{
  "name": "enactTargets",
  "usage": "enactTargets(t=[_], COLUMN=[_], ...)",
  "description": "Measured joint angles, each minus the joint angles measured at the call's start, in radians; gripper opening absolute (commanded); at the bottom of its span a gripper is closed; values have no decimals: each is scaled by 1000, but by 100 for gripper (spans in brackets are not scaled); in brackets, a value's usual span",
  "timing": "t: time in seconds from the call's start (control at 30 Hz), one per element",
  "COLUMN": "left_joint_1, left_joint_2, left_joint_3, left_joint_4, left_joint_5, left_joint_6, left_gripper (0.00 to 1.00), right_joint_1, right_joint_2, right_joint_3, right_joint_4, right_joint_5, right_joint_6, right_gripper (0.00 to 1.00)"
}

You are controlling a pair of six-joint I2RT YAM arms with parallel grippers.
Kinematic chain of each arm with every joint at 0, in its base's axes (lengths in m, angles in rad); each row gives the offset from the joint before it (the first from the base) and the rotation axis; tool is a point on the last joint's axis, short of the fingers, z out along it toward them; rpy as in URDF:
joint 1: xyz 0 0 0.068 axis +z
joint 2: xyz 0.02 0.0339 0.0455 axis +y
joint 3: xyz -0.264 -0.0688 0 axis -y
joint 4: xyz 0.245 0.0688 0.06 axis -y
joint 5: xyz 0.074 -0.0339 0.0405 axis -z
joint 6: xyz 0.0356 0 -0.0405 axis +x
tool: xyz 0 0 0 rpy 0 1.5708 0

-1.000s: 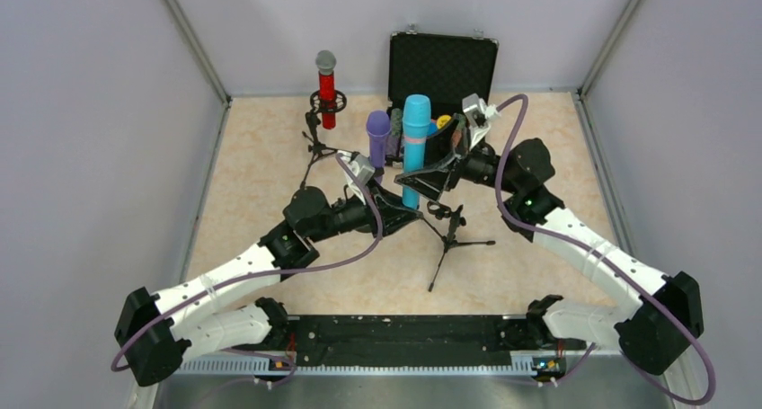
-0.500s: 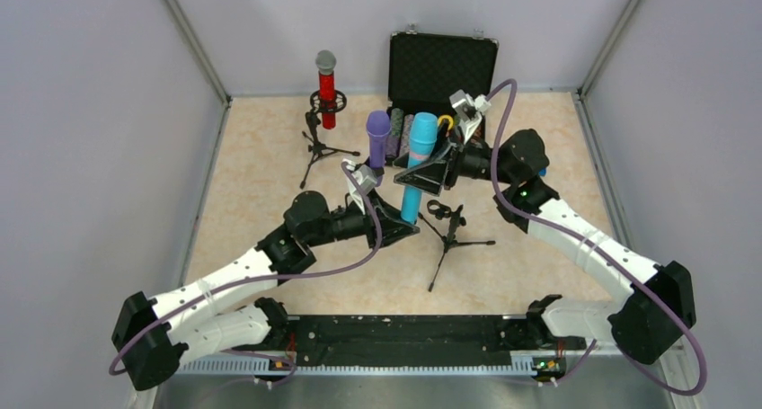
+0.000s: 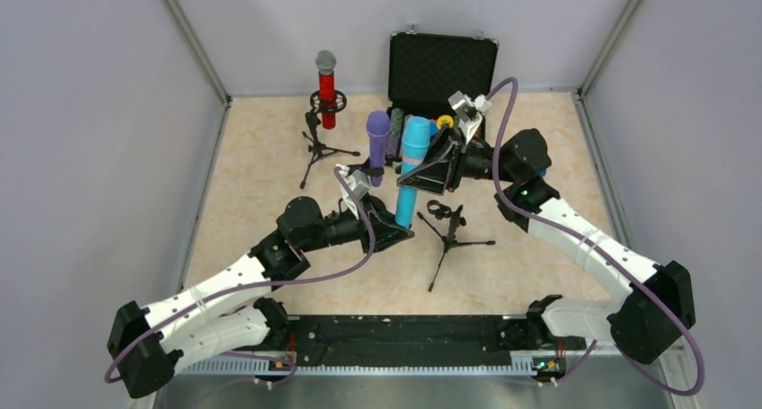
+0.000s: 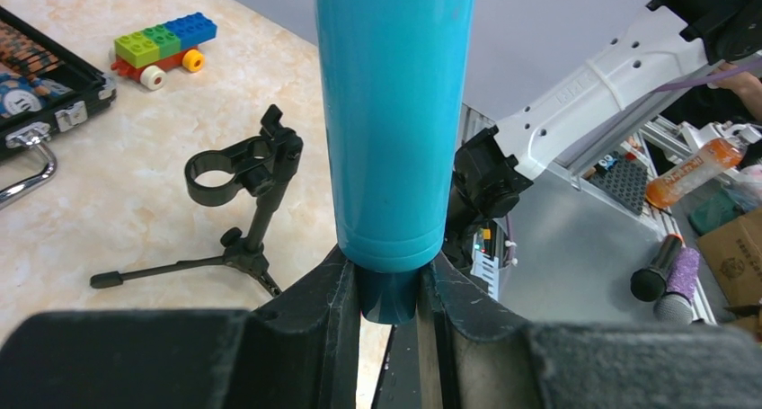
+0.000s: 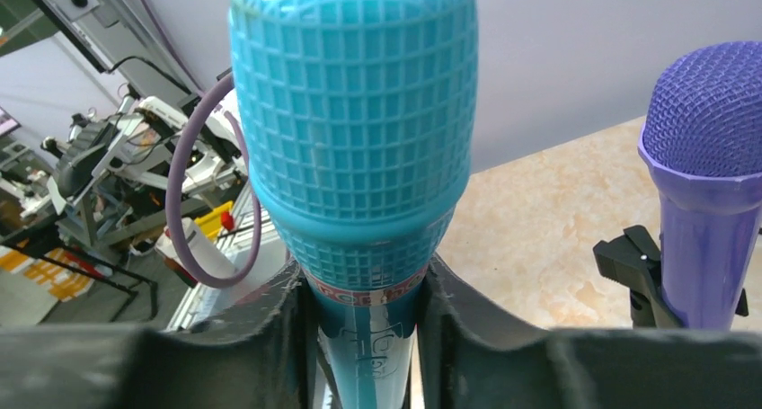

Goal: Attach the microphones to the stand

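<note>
The turquoise microphone stands nearly upright in the air over the middle of the table. My left gripper is shut on its bottom end. My right gripper is shut on its neck at the pink band, just under the mesh head. To its right an empty stand keeps its round clip free. The purple microphone sits in a second stand. The red microphone sits in a third stand at the back left.
An open black case stands at the back, right behind my right wrist. A small toy car of coloured bricks lies near it. The empty stand's tripod legs spread over the table near the turquoise microphone's lower end.
My right gripper has closed on the turquoise microphone's neck. The microphone, still held at its base by my left gripper, has shifted slightly left and toward the near edge.
</note>
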Motion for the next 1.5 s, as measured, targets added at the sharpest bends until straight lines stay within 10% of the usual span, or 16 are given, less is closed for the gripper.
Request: enactTargets(t=[0.1,0.2,0.33,0.47,1.0,1.5], left_joint_1=[1,1,1,1,81,504], left_joint_2=[-1,-2,-2,0,77,2], left_joint_3=[-1,-2,-2,-2,27,-24], left_joint_4=[2,0,0,-10,187,398], left_joint_5=[0,-4,-19,-60,-76,-42], left_joint_6=[-4,-3,-2,-8,-105,-420], left_gripper=[0,5,79,97,99,99], right_joint_1=[-1,-3,-3,-3,-5,-5], right_joint_2=[8,13,13,13,-88,-151], right_joint_3=[0,0,0,0,-37,-69], right_joint_4=[18,31,37,33,-203,-331], right_joint_5=[-11,-18,-19,-10,270,435], right_joint_6=[-4,-1,-3,-16,-209,-321], right_gripper=[1,0,0,0,0,0])
